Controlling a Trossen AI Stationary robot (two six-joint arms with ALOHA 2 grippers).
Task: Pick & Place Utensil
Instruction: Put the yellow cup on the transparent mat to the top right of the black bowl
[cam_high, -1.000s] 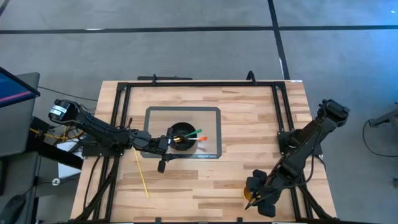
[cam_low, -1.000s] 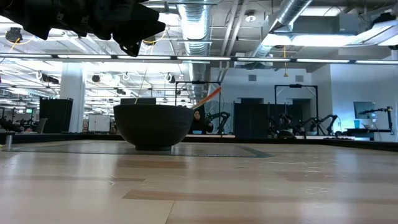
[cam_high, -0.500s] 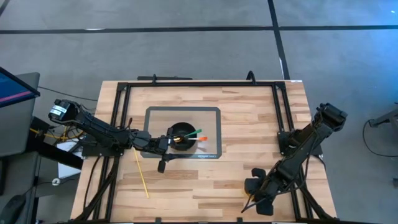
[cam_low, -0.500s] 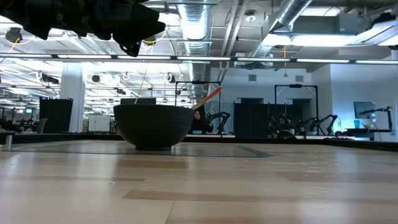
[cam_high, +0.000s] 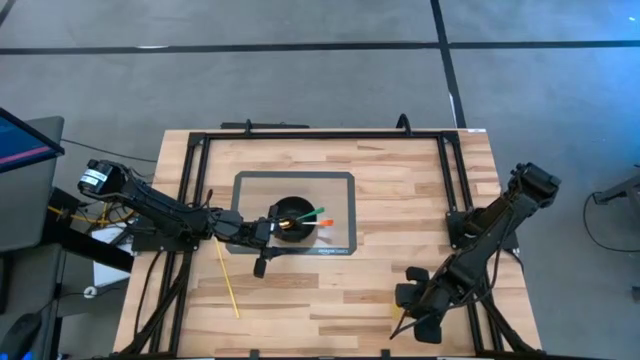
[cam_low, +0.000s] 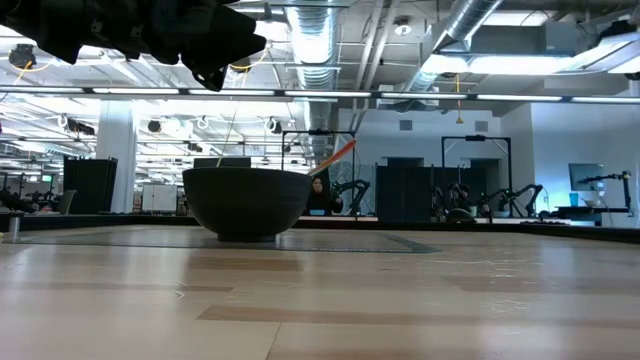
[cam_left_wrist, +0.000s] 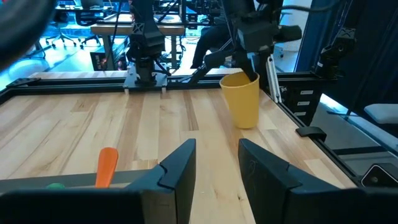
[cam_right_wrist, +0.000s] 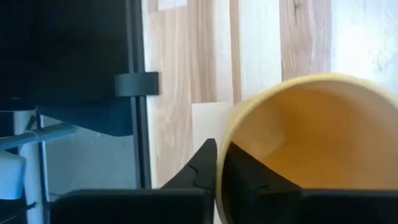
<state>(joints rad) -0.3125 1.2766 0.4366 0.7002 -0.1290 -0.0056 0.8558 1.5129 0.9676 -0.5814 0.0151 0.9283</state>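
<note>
A yellow cup (cam_left_wrist: 242, 99) stands upright on its base near the table's near right corner. My right gripper (cam_right_wrist: 219, 155) covers most of it from above (cam_high: 412, 312) and is shut on it. A black bowl (cam_high: 293, 215) sits on a clear mat (cam_high: 340, 185) and holds a green utensil (cam_high: 318, 218) and an orange one (cam_high: 327, 225), both leaning over its right rim. My left gripper (cam_left_wrist: 216, 158) hovers open over the bowl's left side (cam_high: 272, 226), with nothing between its fingers. My right gripper pinches the yellow cup's wall at its rim (cam_right_wrist: 225, 163). One finger (cam_right_wrist: 242, 174) is inside the cup and the other finger (cam_right_wrist: 200, 167) is outside. The fingers come from above, pointing down. The cup stays upright with its base on the table.
A thin yellow stick (cam_high: 228, 280) lies on the wood to the near left of the mat. Black rails (cam_high: 300, 135) frame the tabletop. Bare wood lies between the mat and the cup.
My right gripper has shifted a little at the yellow cup, which stays where it was.
</note>
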